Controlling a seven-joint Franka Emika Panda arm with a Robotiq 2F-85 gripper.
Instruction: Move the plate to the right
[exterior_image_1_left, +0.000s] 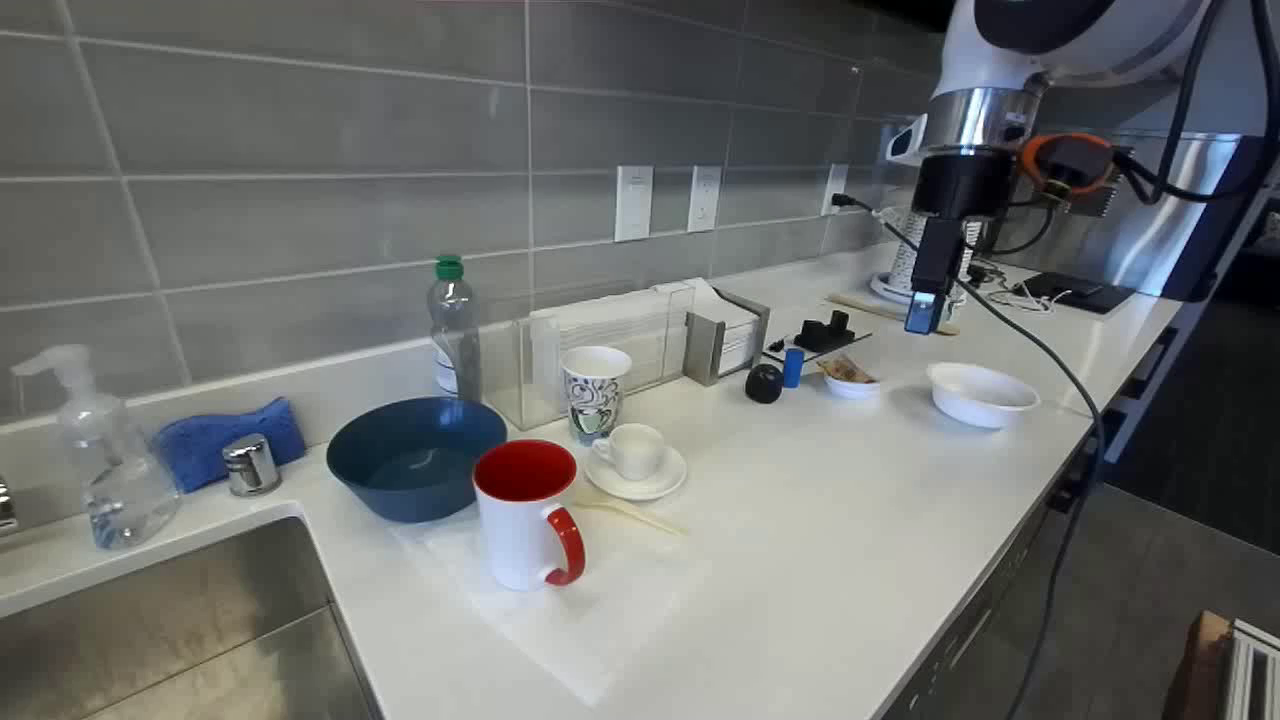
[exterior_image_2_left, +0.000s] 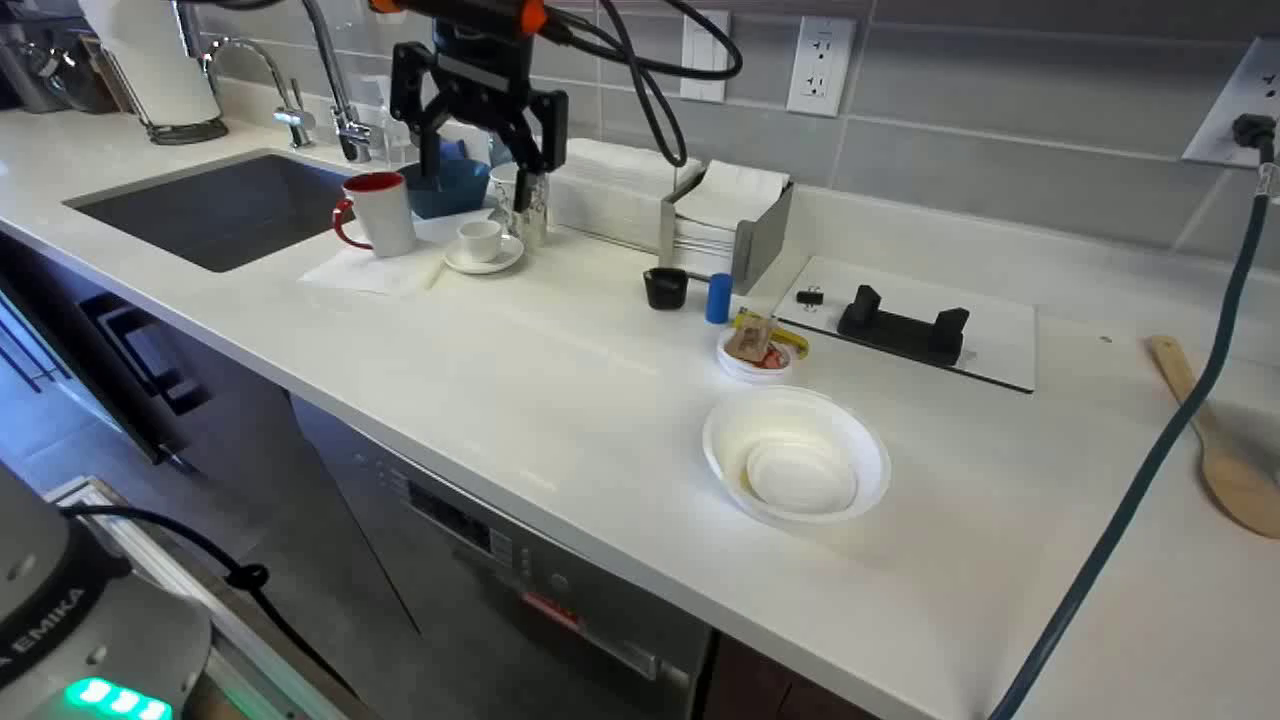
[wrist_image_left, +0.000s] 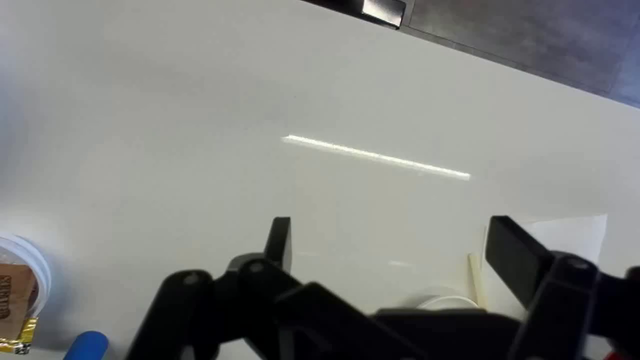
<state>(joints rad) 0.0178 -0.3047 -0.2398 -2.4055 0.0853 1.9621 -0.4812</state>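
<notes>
The plate (exterior_image_1_left: 650, 490) is a small white saucer on the counter, with a small white cup (exterior_image_1_left: 637, 452) standing on it. In an exterior view the plate (exterior_image_2_left: 484, 266) lies beside a patterned paper cup. In the wrist view only a pale curved edge of the plate (wrist_image_left: 447, 302) shows, and the gripper body hides the rest. My gripper (wrist_image_left: 392, 240) is open and empty, with its fingers wide apart. In both exterior views the gripper (exterior_image_1_left: 922, 312) (exterior_image_2_left: 476, 185) hangs above the counter, apart from the plate.
A red-and-white mug (exterior_image_1_left: 515, 540), a dark-blue bowl (exterior_image_1_left: 415, 460), the paper cup (exterior_image_1_left: 595, 390) and a wooden stick (exterior_image_1_left: 635, 515) surround the plate. A white bowl (exterior_image_2_left: 800, 470), a dish of packets (exterior_image_2_left: 755, 365), a blue cylinder (exterior_image_2_left: 718, 298) and a napkin holder (exterior_image_2_left: 765, 240) stand farther along.
</notes>
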